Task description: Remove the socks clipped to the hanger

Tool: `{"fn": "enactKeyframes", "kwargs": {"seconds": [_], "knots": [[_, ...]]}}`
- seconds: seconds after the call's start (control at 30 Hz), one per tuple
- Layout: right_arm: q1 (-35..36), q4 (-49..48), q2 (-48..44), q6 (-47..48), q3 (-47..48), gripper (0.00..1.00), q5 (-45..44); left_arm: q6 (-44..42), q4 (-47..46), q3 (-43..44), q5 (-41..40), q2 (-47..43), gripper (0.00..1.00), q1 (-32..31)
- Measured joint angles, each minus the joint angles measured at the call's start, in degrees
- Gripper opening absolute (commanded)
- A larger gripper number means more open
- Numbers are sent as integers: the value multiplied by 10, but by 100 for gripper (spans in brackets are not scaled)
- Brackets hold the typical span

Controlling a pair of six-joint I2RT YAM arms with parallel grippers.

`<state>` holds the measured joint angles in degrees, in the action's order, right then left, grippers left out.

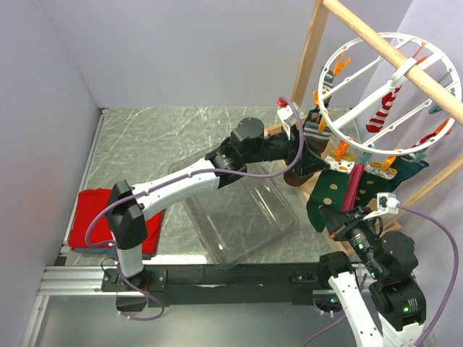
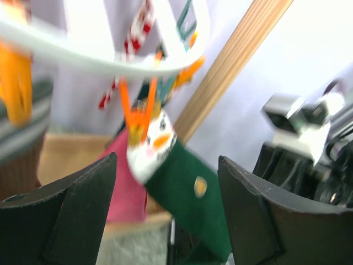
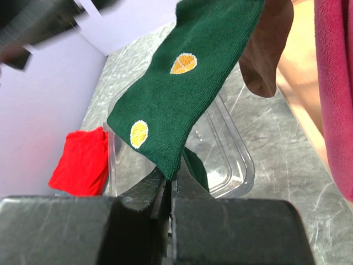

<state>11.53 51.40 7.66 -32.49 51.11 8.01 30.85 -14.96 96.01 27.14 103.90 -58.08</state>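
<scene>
right tool: clamped on the lower tip of the green dotted sock | sock: hangs taut, long axis slanting up from that tool to its orange peg on the hanger | left tool: fingers apart, nearer the peg, facing it

**Top external:** the scene is viewed from above and behind the arm bases, the table being taken in. **Left wrist:** the hanger is faced upward at close range. **Right wrist:** the dotted green sock, clear tub and red cloth, shared with the top view, are seen closely.
</scene>
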Motion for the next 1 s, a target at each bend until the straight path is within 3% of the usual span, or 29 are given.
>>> {"fn": "enactKeyframes", "kwargs": {"seconds": [0.27, 1.0], "knots": [[0, 5, -9, 0, 0, 0, 16, -1, -47, 34, -38, 17, 70, 0], [0, 7, -22, 0, 0, 0, 38, 20, -91, 113, -86, 116, 69, -15]]}}
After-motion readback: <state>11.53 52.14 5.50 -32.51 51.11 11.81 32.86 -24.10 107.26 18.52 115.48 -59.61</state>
